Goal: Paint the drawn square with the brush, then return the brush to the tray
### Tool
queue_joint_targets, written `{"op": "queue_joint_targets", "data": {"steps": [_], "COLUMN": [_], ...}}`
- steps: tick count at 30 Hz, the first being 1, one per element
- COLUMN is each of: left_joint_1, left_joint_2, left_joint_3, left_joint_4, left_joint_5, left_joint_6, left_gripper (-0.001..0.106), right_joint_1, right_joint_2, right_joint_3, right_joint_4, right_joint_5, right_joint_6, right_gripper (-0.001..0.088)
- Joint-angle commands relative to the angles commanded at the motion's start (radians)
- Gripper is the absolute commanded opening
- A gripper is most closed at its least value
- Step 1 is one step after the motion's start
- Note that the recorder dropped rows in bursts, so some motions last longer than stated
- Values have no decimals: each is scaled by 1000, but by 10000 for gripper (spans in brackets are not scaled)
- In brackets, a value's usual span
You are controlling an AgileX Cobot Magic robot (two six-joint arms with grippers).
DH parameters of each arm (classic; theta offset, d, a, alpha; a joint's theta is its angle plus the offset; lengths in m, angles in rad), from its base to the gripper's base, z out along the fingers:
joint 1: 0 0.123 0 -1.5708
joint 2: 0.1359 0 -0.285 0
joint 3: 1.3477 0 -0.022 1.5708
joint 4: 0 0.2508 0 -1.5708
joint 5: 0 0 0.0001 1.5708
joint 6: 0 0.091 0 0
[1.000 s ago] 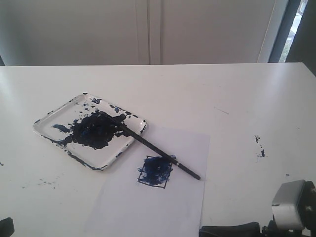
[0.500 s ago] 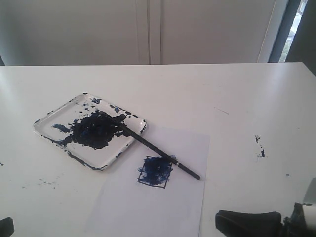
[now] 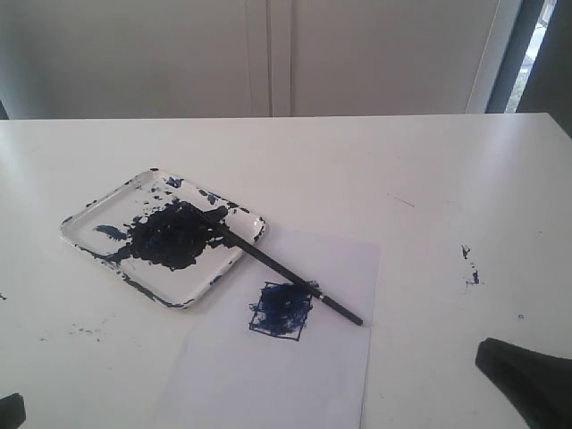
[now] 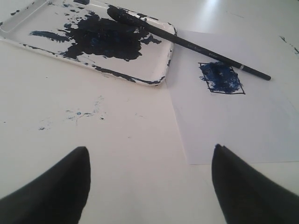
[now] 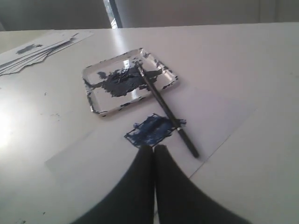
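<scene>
Left pincer point(image 4: 149, 148): fingers spread wide, nothing between them, low over the tabletop short of the tray. Right pincer point(image 5: 153, 148): fingers pressed together, holding nothing, pointed at the painted patch.

Long thin black paintbrush point(image 3: 286, 270) lies slantwise. Its loaded tip sits in the dark blue-black blob of the shallow white rounded-square tray point(image 3: 103, 210), its shaft crosses the tray rim, and its handle end rests on the white paper sheet point(image 3: 295, 375). The handle end lies just beside the small black-outlined square point(image 3: 281, 308), which is filled dark blue.

Handling, judged: brush light, stiff and narrow, and it looks liable to roll or pivot on the rim. The tip is probably wet and would smear. Best hold is the bare handle over the paper, well clear of the tip. The sheet looks loose and may slide.

Surface: smooth white table point(image 3: 402, 170), slightly glossy, with a few blue specks. A stack of papers point(image 5: 32, 49) lies far off. Room: pale panelled wall behind, with a bright window strip at one side.
</scene>
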State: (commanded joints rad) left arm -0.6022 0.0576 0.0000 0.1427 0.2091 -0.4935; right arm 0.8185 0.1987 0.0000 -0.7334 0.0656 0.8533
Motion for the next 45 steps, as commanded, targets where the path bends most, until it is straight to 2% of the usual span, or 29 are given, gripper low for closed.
{"op": "queue_joint_targets", "data": {"steps": [3, 6, 7, 9, 13, 17, 26, 36, 45], "left_joint_1": [10, 31, 31, 31, 31, 31, 31, 31, 31], "left_joint_2": [0, 0, 0, 0, 0, 0, 0, 0, 0], "left_joint_3": [0, 0, 0, 0, 0, 0, 0, 0, 0], "left_joint_4": [0, 0, 0, 0, 0, 0, 0, 0, 0], "left_joint_5": [0, 0, 0, 0, 1, 1, 1, 1, 1], "left_joint_6": [0, 0, 0, 0, 0, 0, 0, 0, 0], "left_gripper": [749, 749, 749, 749, 749, 749, 749, 749, 749], "right_joint_1": [0, 0, 0, 0, 0, 0, 0, 0, 0], "right_joint_2": [-113, -199, -199, -199, -199, -199, -199, -199, -199], "right_joint_3": [0, 0, 0, 0, 0, 0, 0, 0, 0], "right_joint_4": [0, 23, 27, 56, 75, 75, 272, 295, 295], "right_joint_5": [40, 195, 207, 181, 116, 67, 286, 266, 268], "right_joint_6": [-50, -65, -99, -208, -264, -385, -379, -312, -308], "right_gripper": [0, 0, 0, 0, 0, 0, 0, 0, 0]}}
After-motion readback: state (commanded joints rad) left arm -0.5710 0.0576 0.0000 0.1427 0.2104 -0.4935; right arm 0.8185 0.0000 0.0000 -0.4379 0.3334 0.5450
